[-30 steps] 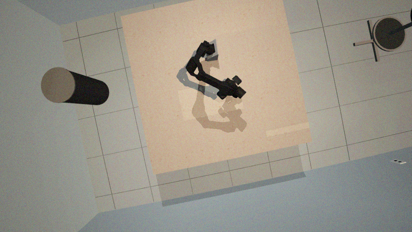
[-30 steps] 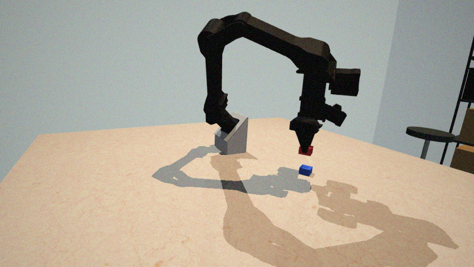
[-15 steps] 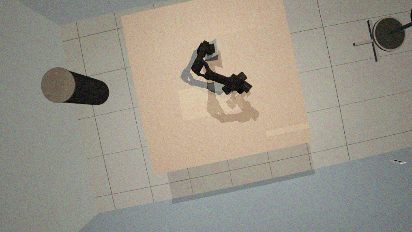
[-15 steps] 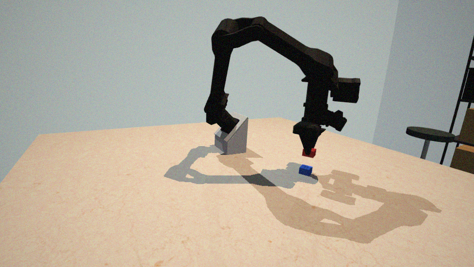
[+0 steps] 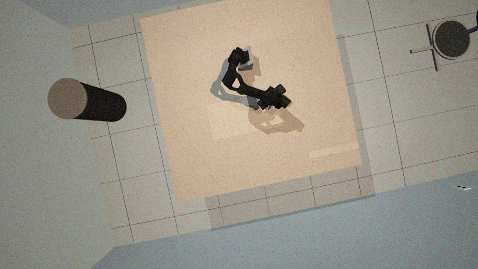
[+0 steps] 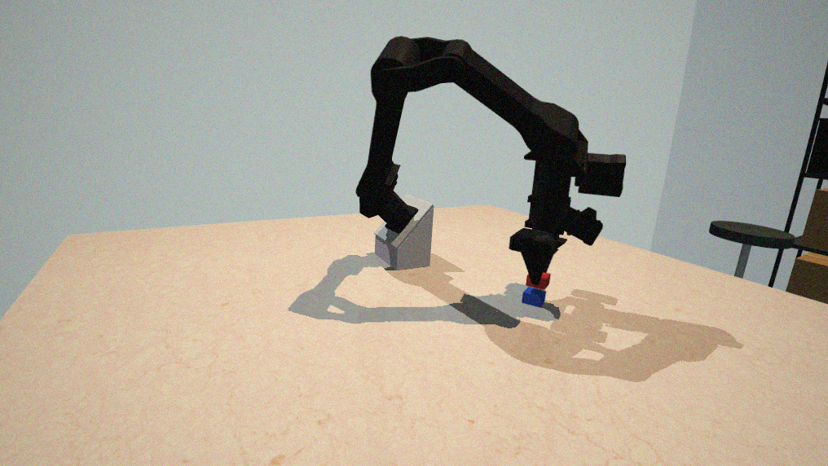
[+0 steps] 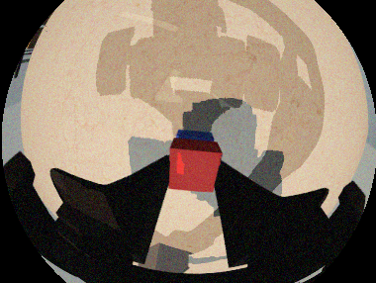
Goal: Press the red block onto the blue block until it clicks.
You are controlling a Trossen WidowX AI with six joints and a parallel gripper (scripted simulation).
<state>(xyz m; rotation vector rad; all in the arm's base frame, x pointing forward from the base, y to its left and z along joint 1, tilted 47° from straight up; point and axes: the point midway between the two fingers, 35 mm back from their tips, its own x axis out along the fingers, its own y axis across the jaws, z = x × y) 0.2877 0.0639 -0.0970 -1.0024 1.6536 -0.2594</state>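
black two-finger gripper (image 6: 537, 279) (image 7: 193, 162) points down, fingers clamped on small red cube-like block (image 6: 540, 283) (image 7: 195, 169). red block is directly above small blue cube-like block (image 6: 533, 296) (image 7: 195, 135); if fully seated, cannot tell. blue block stands on beige stone-look desk (image 5: 187, 160) (image 6: 231, 375) (image 7: 74, 124), away from all desk edges and corners.

Pale blue-grey walls rise around a tiled floor (image 5: 384, 133), with a dark round stool (image 5: 452, 39) (image 6: 750, 234) near a shelf rack (image 6: 797, 208).
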